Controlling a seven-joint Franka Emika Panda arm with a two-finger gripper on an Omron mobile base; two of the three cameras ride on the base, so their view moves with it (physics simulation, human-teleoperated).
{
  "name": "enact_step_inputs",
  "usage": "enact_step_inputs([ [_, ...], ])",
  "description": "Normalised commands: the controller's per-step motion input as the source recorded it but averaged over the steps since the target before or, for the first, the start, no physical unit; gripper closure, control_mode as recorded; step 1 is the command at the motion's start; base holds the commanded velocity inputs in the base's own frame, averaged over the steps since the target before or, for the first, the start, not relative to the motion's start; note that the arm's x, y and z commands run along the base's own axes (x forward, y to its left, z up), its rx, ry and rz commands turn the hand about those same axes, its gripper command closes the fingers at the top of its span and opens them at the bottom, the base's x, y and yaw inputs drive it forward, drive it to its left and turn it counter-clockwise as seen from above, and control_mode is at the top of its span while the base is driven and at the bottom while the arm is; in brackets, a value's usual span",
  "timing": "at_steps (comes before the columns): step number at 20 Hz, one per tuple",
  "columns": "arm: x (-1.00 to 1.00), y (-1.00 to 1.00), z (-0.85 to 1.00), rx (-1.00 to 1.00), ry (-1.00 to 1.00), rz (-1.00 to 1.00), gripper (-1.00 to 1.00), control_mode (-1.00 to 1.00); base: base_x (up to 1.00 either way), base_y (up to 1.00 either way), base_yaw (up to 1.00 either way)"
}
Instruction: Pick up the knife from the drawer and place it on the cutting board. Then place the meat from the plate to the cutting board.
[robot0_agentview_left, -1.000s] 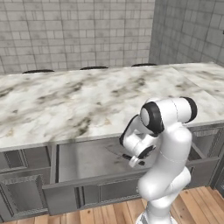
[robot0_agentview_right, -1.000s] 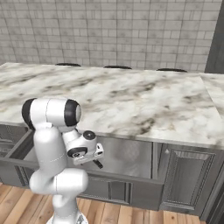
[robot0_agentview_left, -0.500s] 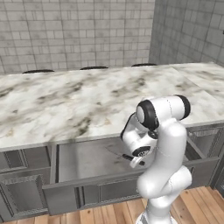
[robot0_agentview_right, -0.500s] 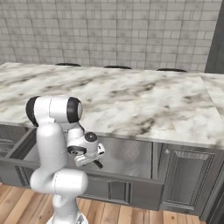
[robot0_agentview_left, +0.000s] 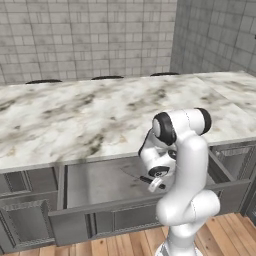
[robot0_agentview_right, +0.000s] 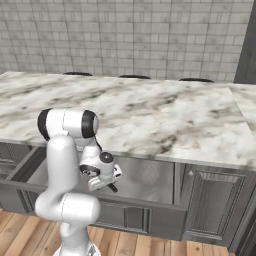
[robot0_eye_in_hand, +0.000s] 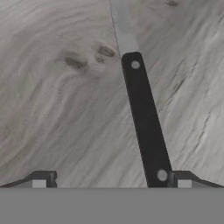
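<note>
Hand view looks straight down onto the grey wood-grained floor of the drawer (robot0_eye_in_hand: 57, 109), where the knife (robot0_eye_in_hand: 144, 118) lies flat. Its black handle runs from the 6 o'clock edge up toward 12, leaning slightly left, with one rivet near the butt and one near the blade end. The slim silver blade carries on from the handle and leaves the picture at 12 o'clock. The pincer (robot0_eye_in_hand: 111, 180) is spread wide, its two dark tips low in the picture at 7 and 5 o'clock. The butt of the handle sits just beside the tip at 5 o'clock, inside the gap; whether they touch I cannot tell. Nothing is pinched.

Left base view shows the drawer (robot0_agentview_left: 100, 182) pulled out from under the marbled worktop (robot0_agentview_left: 90, 115). The white arm (robot0_agentview_left: 185, 165) bends down over the right part of the drawer, so the pincer (robot0_agentview_left: 154, 184) hangs low inside it. A short stretch of the knife (robot0_agentview_left: 134, 175) shows at 9 o'clock of the hand, lying on the drawer floor.

Right base view has the pincer (robot0_agentview_right: 107, 185) over the open drawer (robot0_agentview_right: 145, 175), just in front of the worktop (robot0_agentview_right: 150, 110) edge.
</note>
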Motion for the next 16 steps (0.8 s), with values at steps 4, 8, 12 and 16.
enact_step_inputs([
  [4,0.40,0.00,-0.19,0.00,0.08,0.01,-1.00,-1.00,0.00,0.00,0.00],
  [8,0.47,0.00,-0.13,0.00,0.10,0.01,-1.00,-1.00,0.00,0.00,0.00],
  [12,0.38,0.00,0.00,0.00,0.06,0.01,-1.00,-1.00,0.00,0.00,0.00],
  [16,0.40,0.00,0.00,0.00,0.08,0.00,-1.00,-1.00,0.00,0.00,0.00],
])
